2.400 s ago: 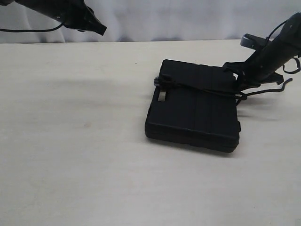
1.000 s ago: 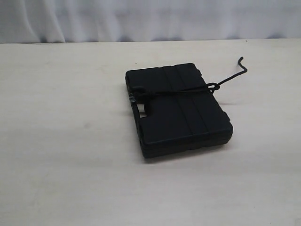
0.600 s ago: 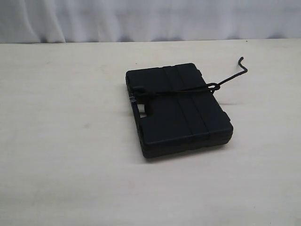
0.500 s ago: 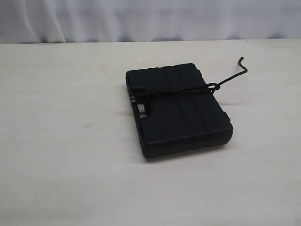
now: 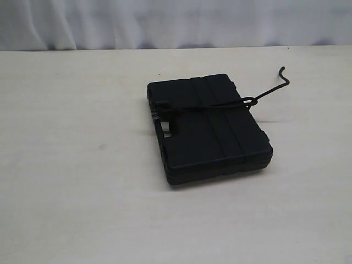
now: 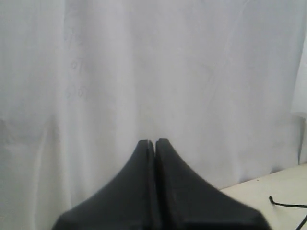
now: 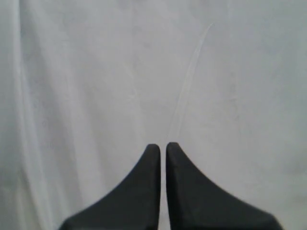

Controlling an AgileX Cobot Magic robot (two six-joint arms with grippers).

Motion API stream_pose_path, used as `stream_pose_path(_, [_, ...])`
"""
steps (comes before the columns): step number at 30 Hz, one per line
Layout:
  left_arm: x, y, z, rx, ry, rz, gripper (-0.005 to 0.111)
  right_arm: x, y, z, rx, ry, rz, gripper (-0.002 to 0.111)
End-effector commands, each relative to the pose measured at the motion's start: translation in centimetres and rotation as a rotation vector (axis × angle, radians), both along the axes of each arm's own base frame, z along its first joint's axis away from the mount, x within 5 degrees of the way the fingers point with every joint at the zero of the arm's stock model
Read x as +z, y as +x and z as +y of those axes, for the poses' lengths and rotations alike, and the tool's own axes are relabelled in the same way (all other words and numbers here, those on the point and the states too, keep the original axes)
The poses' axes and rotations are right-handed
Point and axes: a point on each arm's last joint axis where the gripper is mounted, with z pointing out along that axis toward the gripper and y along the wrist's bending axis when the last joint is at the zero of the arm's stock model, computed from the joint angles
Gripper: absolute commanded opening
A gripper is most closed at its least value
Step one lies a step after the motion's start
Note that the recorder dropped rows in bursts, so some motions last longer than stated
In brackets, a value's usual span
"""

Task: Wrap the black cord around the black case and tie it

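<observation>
Exterior view: black case [image 5: 212, 137] lies flat on the table [image 5: 71, 165], centre-right. Black cord [image 5: 220, 105] crosses its far half, knotted at the right edge, with the tail sticking out far-right. Left fingers [image 6: 148, 149] and right fingers [image 7: 154, 152]: all shut, empty, away from the case. Cord probably thin and limp: take the tail. Case rigid, likely light.

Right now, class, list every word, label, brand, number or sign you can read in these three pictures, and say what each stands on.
No text can be read anywhere.
Black case: no lettering or logo shows on its lid or sides.
Black cord: nothing written.
Pale fleck by the handle slot: too small to tell whether it is a label.
Table and curtain: plain.
</observation>
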Motion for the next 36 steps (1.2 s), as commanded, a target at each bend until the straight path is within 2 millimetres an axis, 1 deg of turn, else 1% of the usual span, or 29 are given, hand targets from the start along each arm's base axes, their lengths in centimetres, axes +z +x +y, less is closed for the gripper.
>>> stream_pose_path(1, [-0.1,-2.3,0.0,-0.051,-0.01,-0.043,0.0,-0.8,-1.8,0.0,0.004,-0.008,-0.037,0.004])
stream_pose_path(7, [0.3,-6.3,0.8,-0.057,-0.035,-0.195,0.0,-2.5,-3.7,0.2,0.029,-0.029,-0.039,0.004])
stream_pose_path(11, [0.3,-8.0,1.1,-0.061,-0.045,-0.263,0.0,-3.0,-4.5,0.2,0.029,-0.014,-0.08,0.004])
stream_pose_path(13, [0.2,-8.6,1.2,-0.068,-0.044,-0.278,0.0,-3.0,-4.9,0.2,0.027,-0.016,-0.094,0.004])
stream_pose_path(20, [0.1,-8.7,1.1,-0.08,-0.032,-0.274,0.0,-3.1,-5.8,0.1,0.027,-0.016,-0.131,0.004])
stream_pose_path(36, [0.1,-8.7,1.1,-0.08,-0.031,-0.275,0.0,-3.1,-5.8,0.1,0.027,-0.016,-0.131,0.004])
